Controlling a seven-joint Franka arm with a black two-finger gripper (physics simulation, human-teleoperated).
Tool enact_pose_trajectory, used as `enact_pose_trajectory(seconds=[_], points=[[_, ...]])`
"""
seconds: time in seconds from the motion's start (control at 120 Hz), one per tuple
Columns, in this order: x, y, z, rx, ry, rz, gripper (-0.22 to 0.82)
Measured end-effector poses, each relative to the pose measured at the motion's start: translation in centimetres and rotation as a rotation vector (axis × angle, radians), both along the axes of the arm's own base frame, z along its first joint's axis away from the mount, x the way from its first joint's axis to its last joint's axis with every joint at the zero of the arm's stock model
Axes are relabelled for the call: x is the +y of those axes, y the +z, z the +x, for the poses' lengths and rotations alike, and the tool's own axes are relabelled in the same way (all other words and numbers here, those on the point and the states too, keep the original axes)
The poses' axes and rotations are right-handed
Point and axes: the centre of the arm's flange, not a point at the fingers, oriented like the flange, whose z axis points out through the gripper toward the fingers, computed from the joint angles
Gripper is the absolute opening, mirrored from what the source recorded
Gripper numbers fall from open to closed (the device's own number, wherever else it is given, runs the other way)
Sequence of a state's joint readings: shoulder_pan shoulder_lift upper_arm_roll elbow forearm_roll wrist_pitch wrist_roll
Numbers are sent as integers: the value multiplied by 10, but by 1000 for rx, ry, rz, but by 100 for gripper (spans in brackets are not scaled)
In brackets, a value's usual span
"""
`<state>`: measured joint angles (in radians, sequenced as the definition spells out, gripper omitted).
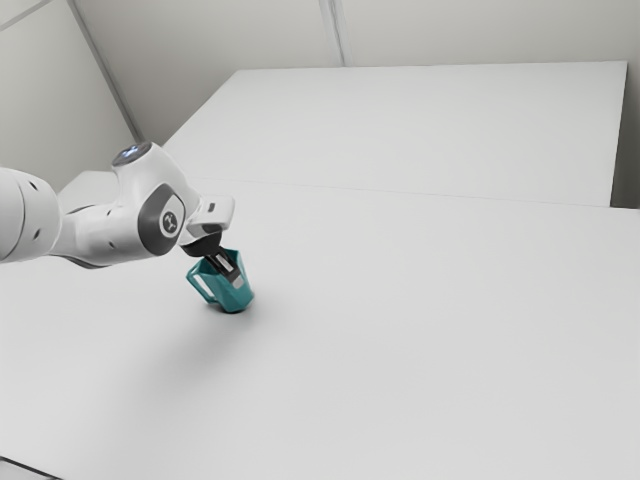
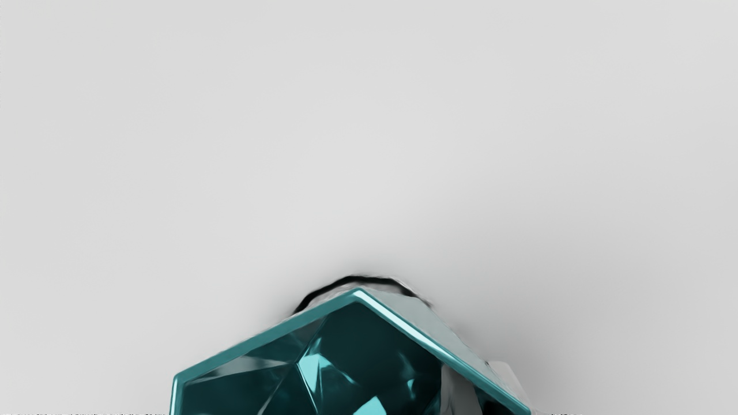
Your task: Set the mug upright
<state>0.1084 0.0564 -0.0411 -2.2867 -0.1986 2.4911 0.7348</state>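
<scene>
Pale walls [image 1: 480,30] stand behind the work area, with a dark strip [image 1: 105,72] running down them at the exterior view's far left and a narrow seam [image 1: 335,32] near the middle. Before them spreads the white table [image 1: 430,350], smooth and plain; a thin line crosses it, and a broad pale panel [image 1: 430,125] lies on the far side of that line. Another thin dark line [image 1: 30,467] cuts the near left corner.

The white arm [image 1: 100,235] comes in from the exterior view's left and bends down to the mug. The teal, faceted mug [image 1: 236,298] is left of the middle on the table, its base down and its mouth up toward the hand. Whether it stands quite true or leans, I cannot tell. The black gripper [image 1: 232,276] is right at the mug, reaching down at its mouth and overlapping its side. How wide or narrow it is set, or whether it holds the mug, I cannot tell. The handle [image 1: 197,285] points to the exterior view's left, and a soft shadow [image 1: 215,345] falls on the near side.
</scene>
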Motion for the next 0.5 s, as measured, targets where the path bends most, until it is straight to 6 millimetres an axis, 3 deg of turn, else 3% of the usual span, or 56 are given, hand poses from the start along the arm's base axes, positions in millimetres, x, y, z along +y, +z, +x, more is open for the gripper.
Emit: enact_pose_trajectory(seconds=[0.117, 0.217, 0.342, 0.5], points=[[2, 3, -1, 0, -4, 14, 20], [2, 10, -2, -9, -5, 21, 35], [0, 24, -3, -29, -7, 26, 46], [-4, 60, -6, -69, -20, 46, 54]])
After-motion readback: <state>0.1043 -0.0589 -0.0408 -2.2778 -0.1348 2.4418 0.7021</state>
